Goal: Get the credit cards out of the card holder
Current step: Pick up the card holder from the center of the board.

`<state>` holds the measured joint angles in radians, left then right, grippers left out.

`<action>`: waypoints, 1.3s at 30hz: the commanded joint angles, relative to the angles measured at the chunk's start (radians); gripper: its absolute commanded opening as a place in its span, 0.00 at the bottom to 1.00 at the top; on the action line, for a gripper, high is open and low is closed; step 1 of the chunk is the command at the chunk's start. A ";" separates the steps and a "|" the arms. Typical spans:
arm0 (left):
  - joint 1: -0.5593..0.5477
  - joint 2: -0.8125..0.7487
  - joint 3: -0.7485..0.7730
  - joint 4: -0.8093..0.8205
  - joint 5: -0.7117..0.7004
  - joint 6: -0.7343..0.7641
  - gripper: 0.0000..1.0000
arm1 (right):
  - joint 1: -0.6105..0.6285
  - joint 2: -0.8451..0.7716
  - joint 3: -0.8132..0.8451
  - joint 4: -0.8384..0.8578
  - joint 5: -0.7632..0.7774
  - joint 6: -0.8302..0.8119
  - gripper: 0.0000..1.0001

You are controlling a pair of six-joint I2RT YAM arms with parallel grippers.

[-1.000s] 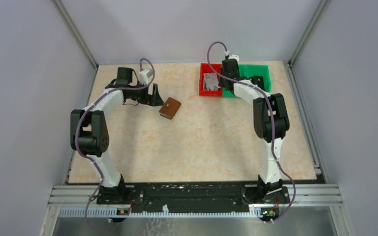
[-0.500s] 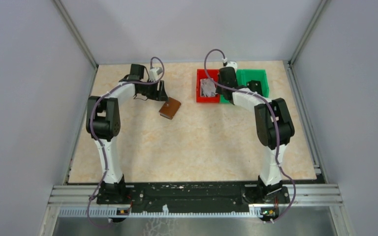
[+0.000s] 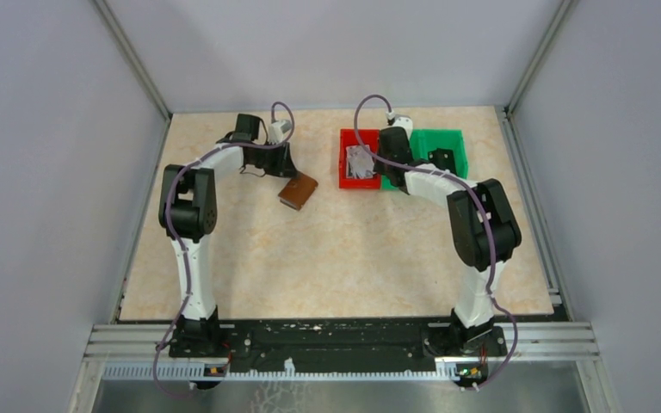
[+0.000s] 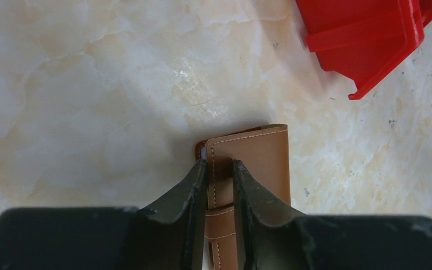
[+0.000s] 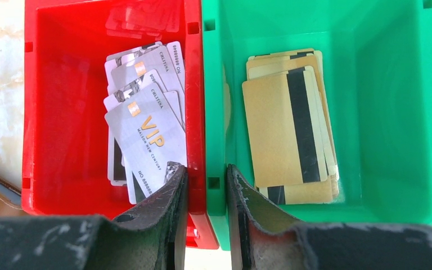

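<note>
The counter [image 3: 353, 258] is smooth and nothing pins things to it: the right end effector [image 5: 205, 171] looks clamped on the bin walls [image 5: 196, 84] where the red bin [image 5: 62, 84] meets the green bin [image 5: 382, 112]. The card holder [image 4: 261, 163], folded shut left of the red bin, could skate or lift whole rather than open, I judge. One long edge sits between the nearly closed fingers of the left end effector [image 4: 219, 163]; whether they bite I cannot tell. Credit cards [image 5: 146, 129] lie in both bins.
</note>
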<state>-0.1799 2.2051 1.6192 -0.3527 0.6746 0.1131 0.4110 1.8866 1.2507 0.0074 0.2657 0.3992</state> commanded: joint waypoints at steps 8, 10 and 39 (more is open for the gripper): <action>-0.015 -0.062 -0.125 -0.090 0.059 0.063 0.03 | 0.057 -0.075 -0.085 -0.017 -0.045 0.080 0.00; -0.015 -0.093 -0.173 -0.114 0.067 0.086 0.00 | 0.071 -0.076 -0.100 -0.016 -0.044 0.094 0.00; -0.029 -0.667 -0.634 -0.316 0.085 0.247 0.00 | 0.447 -0.009 -0.038 -0.130 0.170 0.348 0.00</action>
<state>-0.2016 1.5887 0.9970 -0.6418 0.7330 0.3374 0.8173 1.8439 1.1923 -0.0414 0.4412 0.6788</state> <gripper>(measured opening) 0.007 0.259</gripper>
